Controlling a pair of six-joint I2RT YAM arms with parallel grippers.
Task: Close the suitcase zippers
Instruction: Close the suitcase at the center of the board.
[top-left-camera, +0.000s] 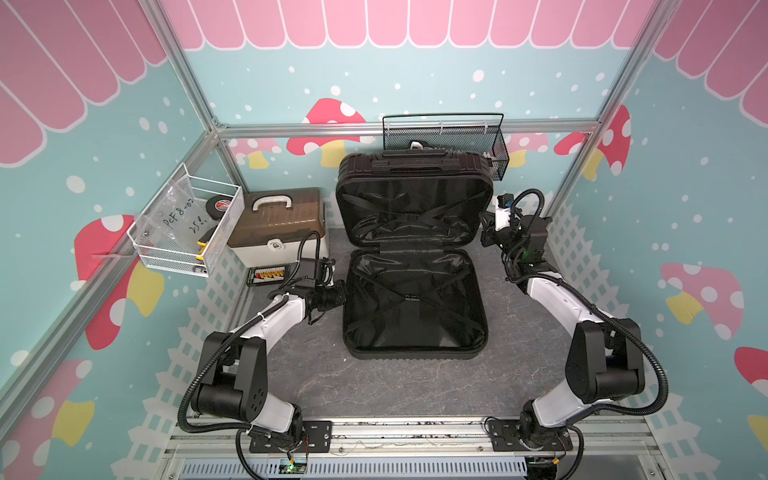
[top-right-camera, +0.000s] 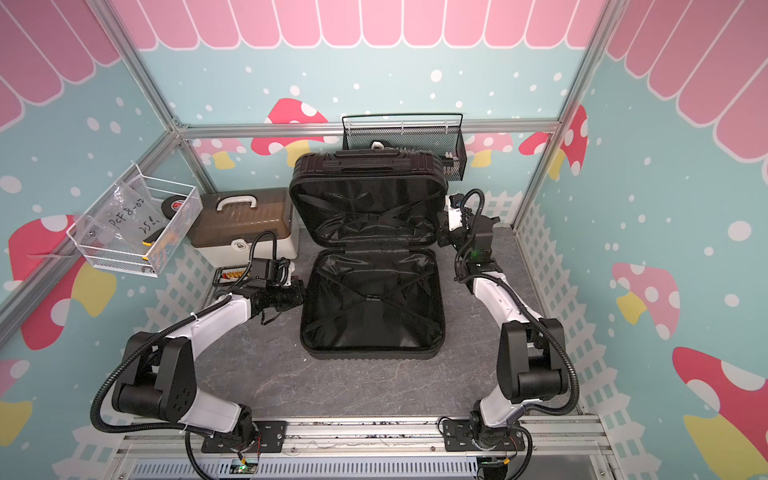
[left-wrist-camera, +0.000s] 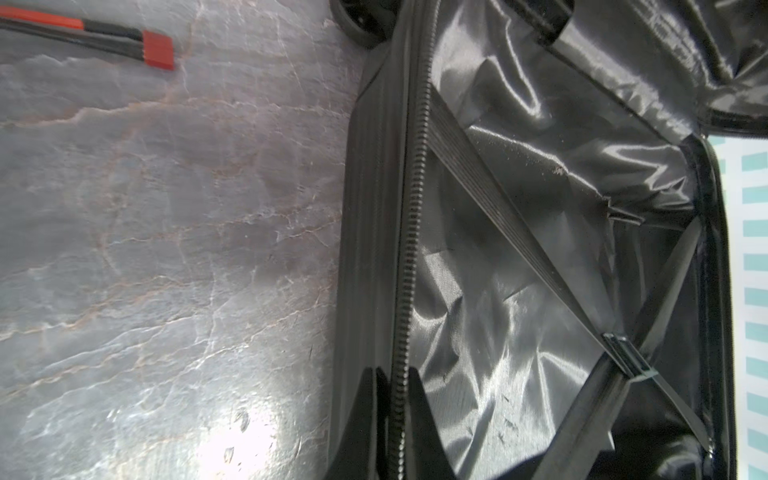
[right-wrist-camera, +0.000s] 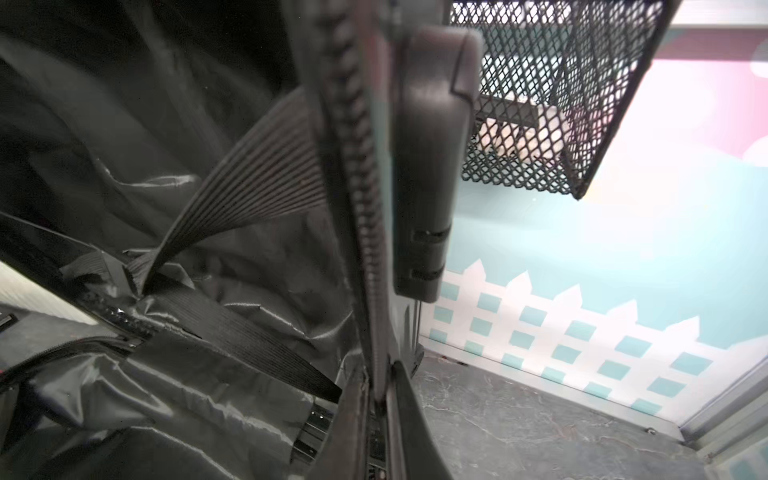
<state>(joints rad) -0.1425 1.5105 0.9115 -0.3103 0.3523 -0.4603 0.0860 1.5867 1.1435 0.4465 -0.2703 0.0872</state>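
Note:
The black suitcase (top-left-camera: 411, 163) (top-right-camera: 365, 160) lies open mid-table. Its lower shell is flat and its upper shell stands upright behind it, both showing black lining and crossed straps. My left gripper (top-left-camera: 343, 293) (top-right-camera: 302, 291) (left-wrist-camera: 392, 372) is at the lower shell's left rim, shut on the toothed zipper track (left-wrist-camera: 415, 208). My right gripper (top-left-camera: 484, 239) (top-right-camera: 441, 240) (right-wrist-camera: 380, 374) is at the right edge of the upright shell, shut on its zipper track (right-wrist-camera: 357, 145) just below the side lock (right-wrist-camera: 428, 166). No zipper pull shows in any view.
A beige toolbox (top-left-camera: 276, 226) stands left of the suitcase, with a small box of coloured pieces (top-left-camera: 268, 275) in front of it. A white wire basket (top-left-camera: 187, 224) hangs on the left wall. A black mesh basket (top-left-camera: 444, 137) hangs behind the upright shell.

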